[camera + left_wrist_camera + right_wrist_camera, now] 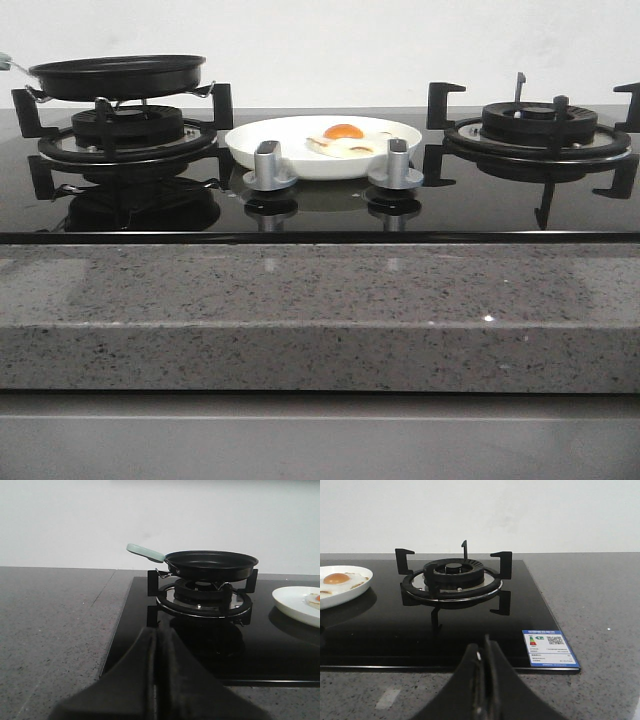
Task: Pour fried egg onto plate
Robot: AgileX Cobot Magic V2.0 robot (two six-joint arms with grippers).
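— Since the pour is the whole task, where is the fried egg (342, 139) seen?

— It is seen lying flat on the plate (260, 150), orange yolk up, with pale white pieces beside it. The plate is set on the black glass hob (320, 215), midway between the two burners and just behind two silver knobs (269, 164).

— And what is noted around it?

— On the left burner (125, 135) a black frying pan (120, 75) is rested level, its pale green handle (145, 552) pointed away from the plate. No egg is visible in the part of the pan that can be seen. The right burner (540, 130) is left bare. A speckled grey stone counter (320, 300) is laid in front of the hob.

— How are the grippers held?

— The left gripper (156, 680) is shown with its dark fingers pressed together on nothing, low over the counter edge and well apart from the pan. The right gripper (483, 685) is likewise pressed together and empty, near a blue label (550, 647) on the hob corner.

— How much is judged left?

— The pour is judged finished, with the pan put back; nothing more appears to be required.
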